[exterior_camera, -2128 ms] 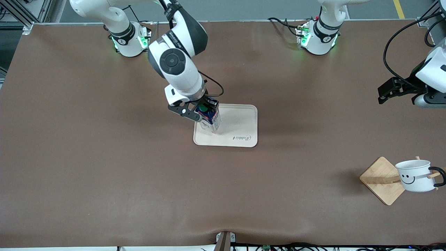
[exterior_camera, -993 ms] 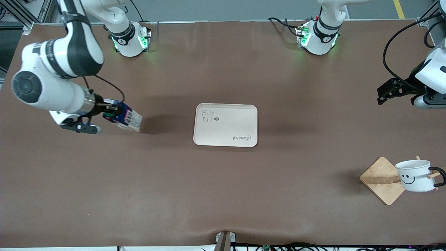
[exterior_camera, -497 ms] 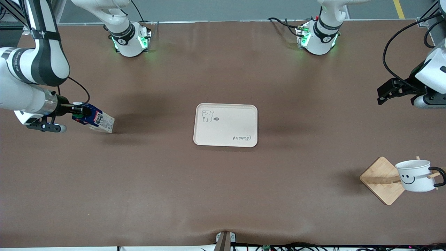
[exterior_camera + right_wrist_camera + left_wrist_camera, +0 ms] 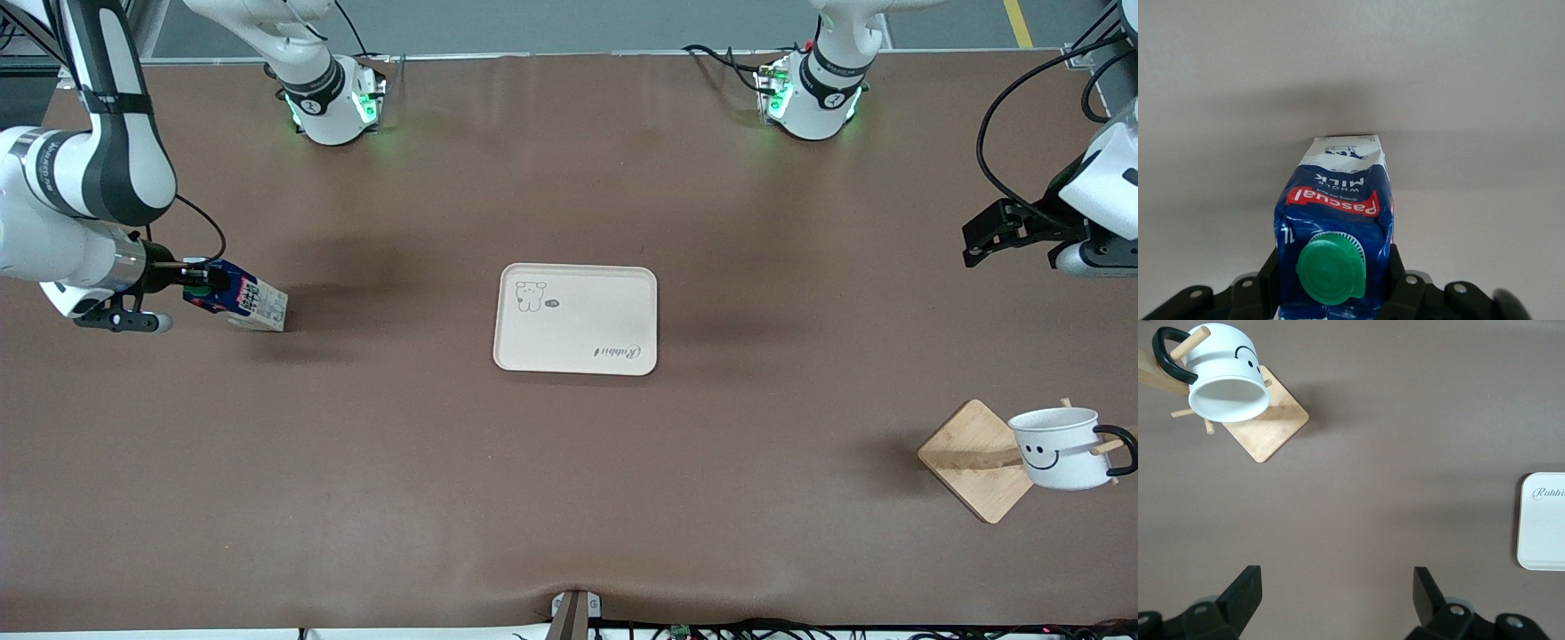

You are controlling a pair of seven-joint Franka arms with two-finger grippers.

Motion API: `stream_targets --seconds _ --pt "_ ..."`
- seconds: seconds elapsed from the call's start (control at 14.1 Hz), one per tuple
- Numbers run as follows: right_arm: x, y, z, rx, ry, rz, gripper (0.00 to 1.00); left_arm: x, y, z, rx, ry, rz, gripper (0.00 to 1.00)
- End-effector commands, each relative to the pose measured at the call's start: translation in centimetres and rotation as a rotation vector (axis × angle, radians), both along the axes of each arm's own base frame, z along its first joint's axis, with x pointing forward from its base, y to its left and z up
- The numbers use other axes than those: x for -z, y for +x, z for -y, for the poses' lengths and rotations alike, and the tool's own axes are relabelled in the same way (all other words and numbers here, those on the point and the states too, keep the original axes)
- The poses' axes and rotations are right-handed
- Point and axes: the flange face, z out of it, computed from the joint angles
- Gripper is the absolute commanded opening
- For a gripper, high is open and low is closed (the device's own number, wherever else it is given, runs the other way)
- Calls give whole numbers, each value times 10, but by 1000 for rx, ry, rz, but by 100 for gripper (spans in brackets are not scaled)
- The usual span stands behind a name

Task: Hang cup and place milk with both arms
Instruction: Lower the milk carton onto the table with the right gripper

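The milk (image 4: pixel 242 303), a dark blue carton with a green cap, is tilted over the table near the right arm's end. My right gripper (image 4: pixel 201 288) is shut on its top. In the right wrist view the milk (image 4: pixel 1335 207) sits between the black fingers (image 4: pixel 1266 280) of my right gripper (image 4: pixel 1331 283). The cup (image 4: pixel 1061 449), white with a smiley face, hangs by its black handle on a peg of the wooden rack (image 4: pixel 967 455). My left gripper (image 4: pixel 976 244) waits open and empty at the left arm's end. It is also in its wrist view (image 4: pixel 1336 593), with the cup (image 4: pixel 1225 377) ahead.
A cream tray (image 4: pixel 613 302) with a bear print lies empty at the table's middle; its corner shows in the left wrist view (image 4: pixel 1541 520). The rack's square base (image 4: pixel 1275 427) stands near the table's edge at the left arm's end.
My right arm has carried the milk off the tray toward the right arm's end of the table, with little movement in the last half second. The left arm and cup have not moved.
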Motion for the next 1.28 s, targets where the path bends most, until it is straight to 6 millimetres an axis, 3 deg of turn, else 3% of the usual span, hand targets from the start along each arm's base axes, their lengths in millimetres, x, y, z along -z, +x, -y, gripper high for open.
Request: stream_targets --seconds 0.0,0.07,0.14,0.35,0.5,0.57,0.64,0.78,0.85,0.92,1.21 --pt "5 -7 5 -2 -10 -3 0 -2 0 1 4 -17 8 100" --pt "8 -7 6 1 -10 -11 4 -1 1 1 4 -17 7 100" --pt "10 -7 6 1 -9 -12 19 -1 1 1 4 -19 6 100" --pt "18 -8 9 6 -7 -30 46 -1 1 1 0 -19 7 100" --pt "20 -8 9 6 -7 -32 50 -1 1 1 0 -19 7 100" --pt "20 -8 10 7 -7 -32 58 -2 1 1 0 -19 8 100" --pt "21 -8 9 6 -7 -33 75 -2 1 1 0 -19 8 100" --pt "22 -7 10 7 -7 -35 82 -2 1 0 -1 -19 8 100" --pt "22 -7 10 7 -7 -35 94 -2 1 0 -1 -19 8 100" --pt "22 -7 10 7 -7 -35 100 -2 1 0 -1 -19 8 100" --pt "19 -6 10 6 -7 -32 100 -2 1 0 -1 -19 8 100"
